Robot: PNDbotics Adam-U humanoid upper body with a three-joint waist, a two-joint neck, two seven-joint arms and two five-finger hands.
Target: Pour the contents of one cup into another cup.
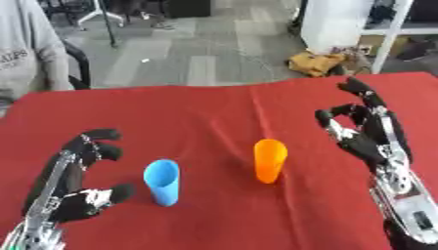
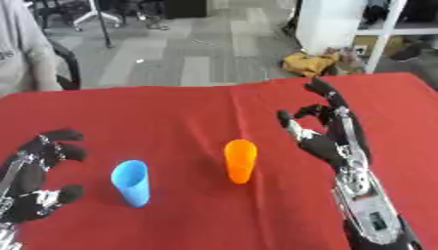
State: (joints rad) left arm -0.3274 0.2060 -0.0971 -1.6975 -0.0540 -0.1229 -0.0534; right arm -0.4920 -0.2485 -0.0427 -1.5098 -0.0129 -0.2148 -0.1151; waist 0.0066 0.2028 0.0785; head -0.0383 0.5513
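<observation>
Red-covered desk point(image 1: 214, 107), blue cup point(image 1: 163, 181) upright at lower centre-left, orange cup point(image 1: 270, 160) upright at centre, left hand point(image 1: 81, 185) spread at lower left, right hand point(image 1: 368, 134) spread at right, neither touching a cup

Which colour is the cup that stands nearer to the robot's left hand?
Blue. The blue cup stands beside the left hand, clearest in the left eye view.
</observation>
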